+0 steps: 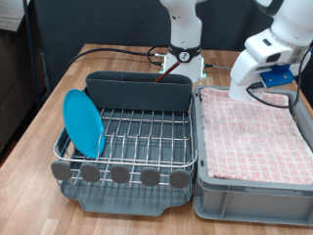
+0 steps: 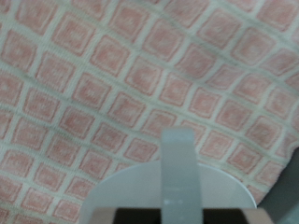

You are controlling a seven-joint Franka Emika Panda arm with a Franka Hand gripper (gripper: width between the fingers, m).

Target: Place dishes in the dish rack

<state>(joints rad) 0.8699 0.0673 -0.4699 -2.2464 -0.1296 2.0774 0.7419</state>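
Progress so far: the blue plate [image 1: 84,122] is already standing upright in the dish rack [image 1: 127,137], at the rack's end away from the tub. A white cup is in my gripper; no spoon visible anywhere. My gripper [image 1: 262,86] hangs over the pink checked cloth [image 1: 252,132] in the grey tub [image 1: 249,191] right beside the rack. My jaws are nearly closed; wrist view only shows cloth and something pale and blurry up close.
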